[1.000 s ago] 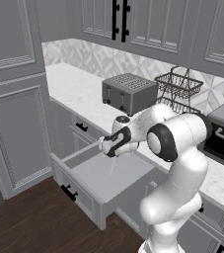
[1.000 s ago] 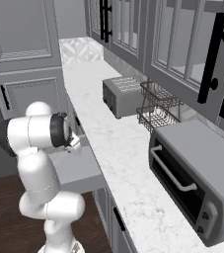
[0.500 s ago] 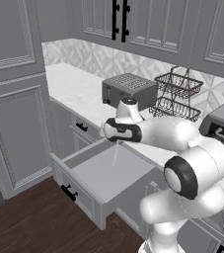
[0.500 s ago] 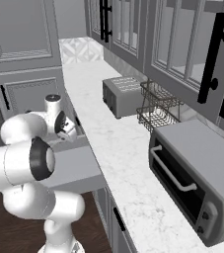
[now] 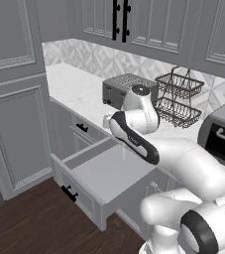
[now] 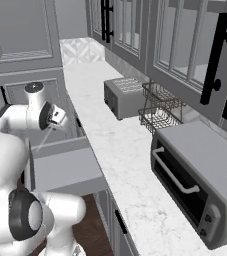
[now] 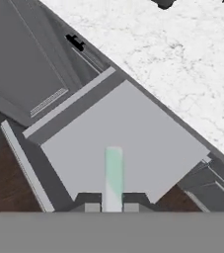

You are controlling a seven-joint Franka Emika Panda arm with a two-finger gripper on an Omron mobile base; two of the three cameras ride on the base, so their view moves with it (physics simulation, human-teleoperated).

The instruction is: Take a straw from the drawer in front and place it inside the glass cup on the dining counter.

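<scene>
1. Straw first, in the hand view: a pale, smooth, greenish-white tube runs up toward 12 o'clock from between the two dark fingertips, with the jaws clamped on its lower end. Behind it lies the drawer, its plain matte grey floor seen from above, with veined white marble at 1 o'clock.
2. Left base view: the drawer stands pulled out, a shallow box with a short black bar handle at 7 o'clock. The gripper hangs above its back edge, just before a ribbed metal toaster and a wire basket.
3. Right base view: the straw slants down toward 7 o'clock from the gripper, clear of the drawer.
4. Judged from this, the pick-up is done; carrying the straw to the glass cup remains.
</scene>
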